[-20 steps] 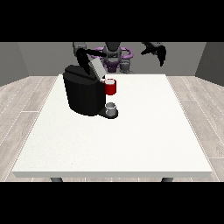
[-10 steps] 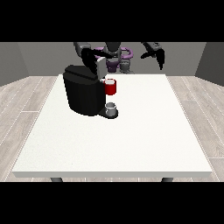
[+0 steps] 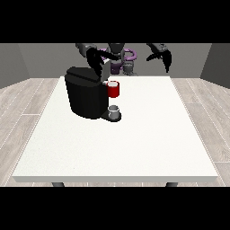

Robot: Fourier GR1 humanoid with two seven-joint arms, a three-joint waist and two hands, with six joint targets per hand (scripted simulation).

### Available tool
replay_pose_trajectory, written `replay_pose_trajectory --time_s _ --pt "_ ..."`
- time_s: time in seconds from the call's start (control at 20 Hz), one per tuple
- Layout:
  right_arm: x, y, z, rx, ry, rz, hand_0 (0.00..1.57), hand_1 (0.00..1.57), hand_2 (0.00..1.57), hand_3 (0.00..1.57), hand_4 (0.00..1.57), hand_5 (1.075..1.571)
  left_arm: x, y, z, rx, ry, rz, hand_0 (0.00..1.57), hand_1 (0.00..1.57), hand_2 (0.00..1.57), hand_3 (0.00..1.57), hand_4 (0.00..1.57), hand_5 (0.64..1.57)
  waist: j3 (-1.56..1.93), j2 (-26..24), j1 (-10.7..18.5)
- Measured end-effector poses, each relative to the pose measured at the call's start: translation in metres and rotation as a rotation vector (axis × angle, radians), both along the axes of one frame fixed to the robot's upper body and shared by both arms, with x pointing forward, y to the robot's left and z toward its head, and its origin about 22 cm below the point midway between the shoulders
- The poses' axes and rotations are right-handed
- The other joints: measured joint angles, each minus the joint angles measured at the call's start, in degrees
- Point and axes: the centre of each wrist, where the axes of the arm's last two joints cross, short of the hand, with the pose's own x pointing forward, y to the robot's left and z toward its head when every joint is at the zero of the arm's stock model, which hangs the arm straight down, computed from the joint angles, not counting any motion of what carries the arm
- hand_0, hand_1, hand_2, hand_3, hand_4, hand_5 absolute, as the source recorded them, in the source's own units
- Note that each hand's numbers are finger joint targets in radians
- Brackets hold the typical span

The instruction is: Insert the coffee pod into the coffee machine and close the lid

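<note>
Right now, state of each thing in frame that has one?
Coffee machine: upright on the table, lid state unclear.
Red thing at the machine: at the machine's front.
Grey thing: on the machine's base.
Robot hand at view's left: above the machine.
Robot hand at view's right: raised, holding nothing.

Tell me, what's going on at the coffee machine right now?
Hand at view's left over the machine, by its lid. Hand at view's right raised clear of the table. Red thing at the machine; grey thing below it.

coffee machine (image 3: 85, 96) hides part of hand at view's left (image 3: 95, 59); its fingers too small to tell.
</note>
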Motion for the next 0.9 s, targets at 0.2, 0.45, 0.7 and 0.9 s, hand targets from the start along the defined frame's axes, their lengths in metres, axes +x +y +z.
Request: replay_pose_trajectory --time_s 0.2,0.45,0.7,0.9 --pt "0.000 -0.003 0.015 -0.068 -0.012 -0.049 0.00 0.00 0.00 0.00 0.20 1.571 0.003 -0.011 0.003 0.002 -0.013 -0.040 0.00 0.00 0.00 0.00 0.34 1.571 0.27 1.2 1.6" --pt "0.003 -0.007 0.036 -0.131 -0.027 -0.107 0.00 0.00 0.00 0.00 0.24 1.571 0.009 -0.022 0.009 0.002 -0.033 -0.065 0.00 0.00 0.00 0.00 0.39 1.571 0.73 2.9 3.7" --pt "-0.001 -0.017 0.060 -0.136 -0.003 -0.164 0.00 0.00 0.00 0.00 0.15 1.571 0.017 -0.027 0.021 0.006 -0.070 -0.102 0.00 0.00 0.00 0.00 0.40 1.571 1.14 4.7 6.2" --pt "-0.005 -0.028 0.080 -0.145 0.010 -0.229 0.00 0.00 0.00 0.00 0.00 1.571 0.021 -0.036 0.028 0.008 -0.098 -0.147 0.00 0.00 0.00 0.00 0.42 1.571 1.50 6.0 8.8"
